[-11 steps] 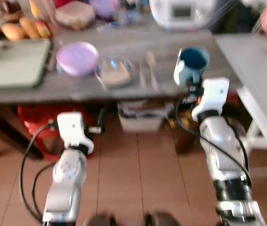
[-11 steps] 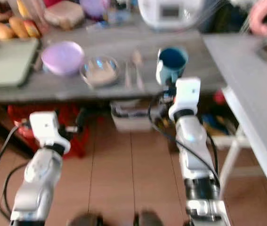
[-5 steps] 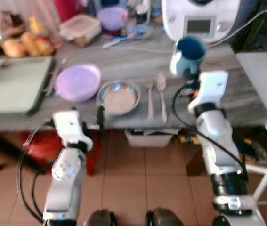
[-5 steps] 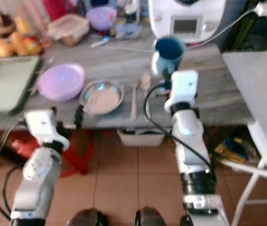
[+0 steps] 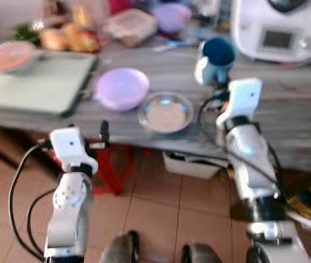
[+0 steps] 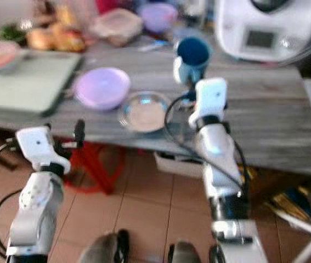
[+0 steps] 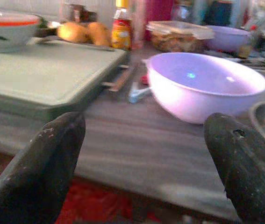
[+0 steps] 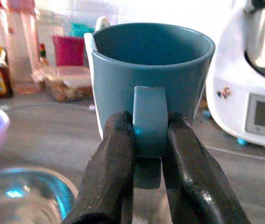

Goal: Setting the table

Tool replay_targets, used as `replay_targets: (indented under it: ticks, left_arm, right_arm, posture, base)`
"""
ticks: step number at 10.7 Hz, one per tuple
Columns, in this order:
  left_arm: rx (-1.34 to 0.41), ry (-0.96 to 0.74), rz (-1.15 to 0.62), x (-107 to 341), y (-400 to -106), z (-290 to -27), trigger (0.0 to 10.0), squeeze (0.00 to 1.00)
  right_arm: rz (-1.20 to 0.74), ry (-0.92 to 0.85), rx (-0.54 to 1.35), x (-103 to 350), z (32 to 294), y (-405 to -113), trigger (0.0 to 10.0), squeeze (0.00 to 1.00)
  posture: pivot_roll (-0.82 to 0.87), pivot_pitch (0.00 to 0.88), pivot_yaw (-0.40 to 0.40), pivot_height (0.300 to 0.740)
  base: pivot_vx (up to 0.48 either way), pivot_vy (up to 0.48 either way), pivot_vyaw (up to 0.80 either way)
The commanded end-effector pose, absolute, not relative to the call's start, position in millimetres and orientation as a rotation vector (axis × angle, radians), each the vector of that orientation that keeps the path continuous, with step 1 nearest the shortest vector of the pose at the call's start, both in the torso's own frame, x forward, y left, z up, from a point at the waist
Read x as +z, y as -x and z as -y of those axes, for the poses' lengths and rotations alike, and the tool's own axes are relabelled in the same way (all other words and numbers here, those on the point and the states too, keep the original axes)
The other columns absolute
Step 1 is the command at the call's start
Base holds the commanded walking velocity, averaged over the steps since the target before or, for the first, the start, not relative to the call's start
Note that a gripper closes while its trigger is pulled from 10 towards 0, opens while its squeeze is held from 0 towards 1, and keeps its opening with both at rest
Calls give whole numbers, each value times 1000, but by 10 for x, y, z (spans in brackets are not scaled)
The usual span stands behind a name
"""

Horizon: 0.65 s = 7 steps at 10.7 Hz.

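Right claw [image 8: 148,154] pinches the blue mug [image 8: 152,74] by its handle, holding it above the tabletop [image 5: 287,118] near the steel bowl [image 5: 165,112]. Left claw [image 7: 146,158] hangs spread before the purple bowl [image 7: 202,84].

We saw two silver arms, the left arm [image 5: 70,208] and the right arm [image 5: 251,164], each capped by a white boxy wrist housing and trailed by looping black cables. The right gripper [image 8: 150,154] had long, matte black fingers [image 8: 111,172], scuffed and rounded. The left gripper [image 7: 144,154] wore the same dark, worn fingers [image 7: 46,158].
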<state>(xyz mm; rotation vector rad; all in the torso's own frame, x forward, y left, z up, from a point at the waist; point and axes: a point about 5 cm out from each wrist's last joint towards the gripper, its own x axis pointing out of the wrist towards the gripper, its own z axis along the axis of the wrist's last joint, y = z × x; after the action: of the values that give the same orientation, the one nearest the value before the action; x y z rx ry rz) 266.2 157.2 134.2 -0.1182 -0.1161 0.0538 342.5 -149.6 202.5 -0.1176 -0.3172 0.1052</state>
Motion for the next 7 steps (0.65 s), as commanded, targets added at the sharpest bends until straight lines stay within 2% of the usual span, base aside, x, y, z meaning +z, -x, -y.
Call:
replay_targets:
  ticks: [1, 7]
  left_arm:
    - [65, 109, 111, 1351, -2636, -1599, 10000, 0]
    - [92, 69, 43, 1313, -2363, -1689, 10000, 0]
  right_arm:
    - [327, 108, 98, 2090, 1562, -3492, 10000, 0]
    - [274, 127, 237, 2218, 1503, -3904, 10000, 0]
  posture:
    - [-16, 172, 49, 740]
    - [66, 273, 62, 740]
  base:
    - [0, 0, 0]
    - [0, 0, 0]
